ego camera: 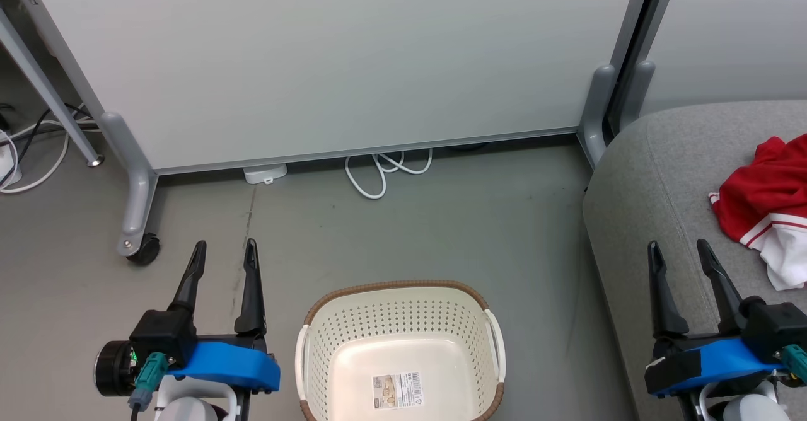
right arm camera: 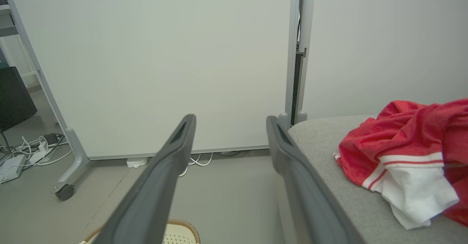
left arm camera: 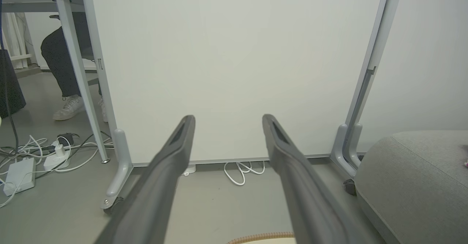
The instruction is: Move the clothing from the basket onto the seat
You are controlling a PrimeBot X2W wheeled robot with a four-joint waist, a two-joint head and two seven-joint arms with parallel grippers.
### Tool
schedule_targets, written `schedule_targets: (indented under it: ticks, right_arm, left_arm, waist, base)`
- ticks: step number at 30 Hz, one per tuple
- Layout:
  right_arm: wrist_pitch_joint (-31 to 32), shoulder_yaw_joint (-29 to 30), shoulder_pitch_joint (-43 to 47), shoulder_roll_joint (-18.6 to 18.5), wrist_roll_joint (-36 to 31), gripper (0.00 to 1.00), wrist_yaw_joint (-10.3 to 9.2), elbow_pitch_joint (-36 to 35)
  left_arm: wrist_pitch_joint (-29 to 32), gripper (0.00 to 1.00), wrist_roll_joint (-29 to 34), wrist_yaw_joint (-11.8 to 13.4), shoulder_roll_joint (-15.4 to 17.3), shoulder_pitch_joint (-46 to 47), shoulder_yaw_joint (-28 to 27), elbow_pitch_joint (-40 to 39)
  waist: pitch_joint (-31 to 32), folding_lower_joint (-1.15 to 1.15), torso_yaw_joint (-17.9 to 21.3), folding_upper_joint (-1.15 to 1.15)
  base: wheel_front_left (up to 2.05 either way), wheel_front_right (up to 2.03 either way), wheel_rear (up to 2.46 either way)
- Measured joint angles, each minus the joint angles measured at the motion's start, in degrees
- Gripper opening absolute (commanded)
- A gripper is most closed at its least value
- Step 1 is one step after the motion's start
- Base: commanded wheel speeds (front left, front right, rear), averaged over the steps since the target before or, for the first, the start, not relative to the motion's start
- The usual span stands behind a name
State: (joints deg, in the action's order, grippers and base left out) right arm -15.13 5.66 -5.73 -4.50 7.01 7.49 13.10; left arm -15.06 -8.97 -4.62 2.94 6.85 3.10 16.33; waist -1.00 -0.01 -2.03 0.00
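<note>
Right hand (ego camera: 678,244) released — clothing (ego camera: 766,194) on seat (ego camera: 656,175), near, to its right; left hand (ego camera: 226,244) released.

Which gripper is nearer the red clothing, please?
The right gripper, at the seat near the clothing; the left gripper sits to the basket's left.

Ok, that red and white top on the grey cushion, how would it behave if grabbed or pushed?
Likely floppy: the clothing lies crumpled in soft folds on the seat, so it should drape from a pinch. It looks thin, so probably light. Pushed, it would probably bunch up on the seat's textured fabric rather than slide.
</note>
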Motion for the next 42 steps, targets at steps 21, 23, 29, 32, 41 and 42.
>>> schedule_targets:
  ticks: [21,23,29,32,41,42]
  right_arm:
    - [2.7,0.4,1.0,0.7,8.3,0.0,0.0,3.7]
    - [3.2,0.4,1.0,0.7,10.6,0.0,0.0,3.7]
    - [4.6,0.3,1.0,0.8,17.0,0.0,0.0,3.3]
    - [5.3,0.3,1.0,0.8,20.0,0.0,0.0,3.1]
    - [7.4,0.3,1.0,0.9,28.4,0.0,0.0,2.8]
    - [7.6,0.3,1.0,1.0,29.2,0.0,-0.01,2.8]
  left_arm:
    - [2.9,0.0,-8.4,0.5,-0.1,-2.9,-0.1,3.4]
    - [3.4,0.0,-10.6,0.3,-0.1,-2.9,-0.4,3.3]
    - [4.8,0.0,-16.8,0.0,-0.1,-2.9,-0.9,2.7]
    - [5.5,0.0,-19.6,-0.1,-0.1,-2.9,-1.2,2.4]
    - [7.5,0.0,-27.9,-0.5,-0.1,-2.8,-2.4,1.8]
    - [7.8,0.0,-28.8,-0.5,-0.1,-2.8,-2.4,1.8]
  waist:
    - [0.1,0.0,-0.1,0.0]
    - [0.1,0.01,0.0,0.0]
    - [0.1,0.01,0.1,0.0]
    - [0.1,0.01,0.1,0.0]
    - [0.2,0.01,0.3,0.0]
    - [0.2,0.01,0.3,0.0]
  base:
    - [0.0,0.0,0.0]
    - [0.0,0.0,0.0]
    - [0.0,0.0,0.0]
    - [0.0,0.0,0.0]
    - [0.0,0.0,0.0]
    - [0.0,0.0,0.0]
